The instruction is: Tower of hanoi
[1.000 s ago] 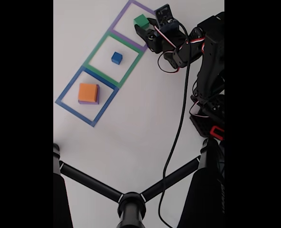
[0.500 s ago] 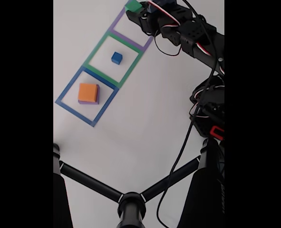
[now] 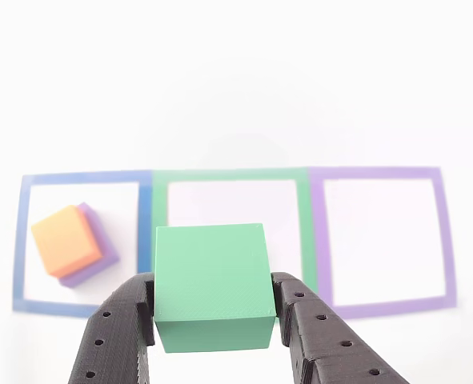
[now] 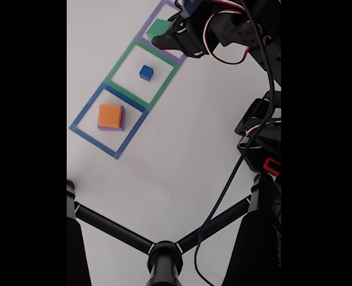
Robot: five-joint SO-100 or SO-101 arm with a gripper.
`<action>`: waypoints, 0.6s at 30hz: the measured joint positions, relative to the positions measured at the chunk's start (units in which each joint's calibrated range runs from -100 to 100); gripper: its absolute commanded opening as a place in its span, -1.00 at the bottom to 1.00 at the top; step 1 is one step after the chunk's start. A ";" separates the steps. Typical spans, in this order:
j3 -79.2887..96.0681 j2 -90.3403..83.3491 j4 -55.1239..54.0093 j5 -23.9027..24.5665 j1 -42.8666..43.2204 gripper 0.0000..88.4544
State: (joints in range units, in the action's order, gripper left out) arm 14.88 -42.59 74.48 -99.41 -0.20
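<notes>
- Down and left comes the gripper (image 4: 159, 34) from the frame's top edge, jaws clamped on the green block (image 3: 212, 286).
- Blue block (image 4: 146, 72) sits inside the green outline (image 4: 121, 63), upper left.
- Orange block (image 4: 109, 115) rests on the purple block (image 3: 98, 240).
- White table (image 4: 181, 149), black tripod legs (image 4: 113, 229) at the bottom.

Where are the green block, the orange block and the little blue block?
green block (image 3: 210, 268): other view, front face, between the fingers.
orange block (image 4: 109, 115): fixed view, top face, on the purple block.
blue block (image 4: 146, 72): fixed view, top face, inside the green outline.
</notes>
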 measured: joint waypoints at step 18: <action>-0.35 -1.27 1.52 0.00 15.23 -0.87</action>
State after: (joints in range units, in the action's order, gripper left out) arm 14.53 -43.86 76.00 -99.41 15.02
